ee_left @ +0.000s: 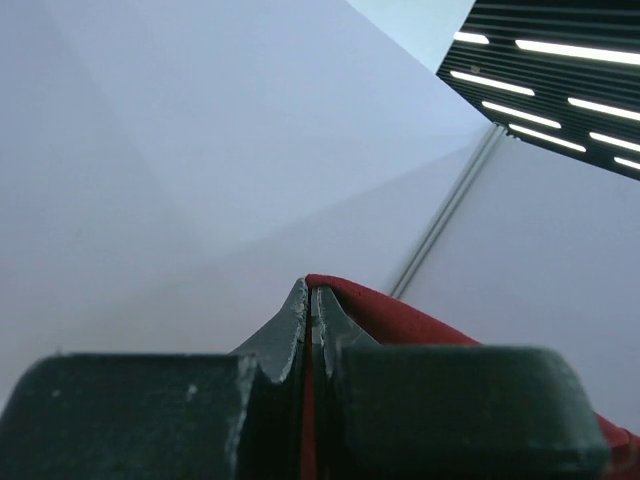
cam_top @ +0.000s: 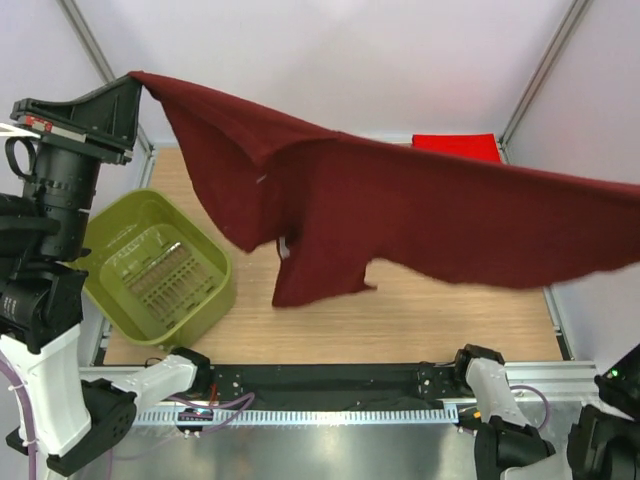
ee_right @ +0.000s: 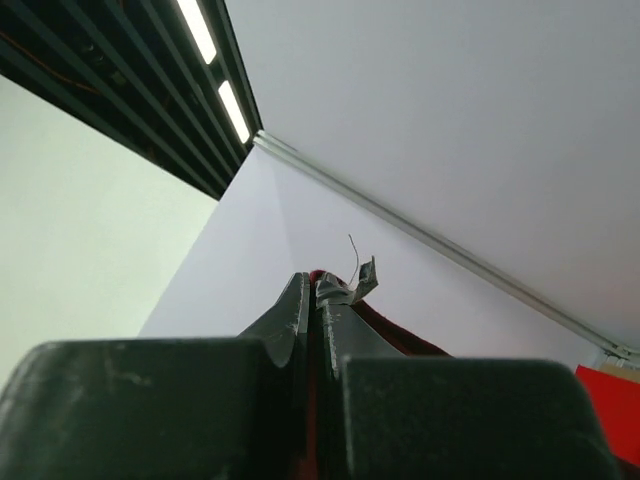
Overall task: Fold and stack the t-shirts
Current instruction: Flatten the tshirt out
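Observation:
The dark maroon t-shirt hangs spread in the air above the table, stretched from upper left to the right edge of the top view. My left gripper is shut on its upper left corner; in the left wrist view the closed gripper pinches the maroon cloth. My right gripper is shut on the shirt's other end; it lies outside the top view on the right. A folded bright red t-shirt lies at the table's back right, and it also shows in the right wrist view.
An olive-green plastic basket stands on the wooden table at the left, under the left arm. Frame posts and white walls enclose the table. The arm bases sit along the near edge.

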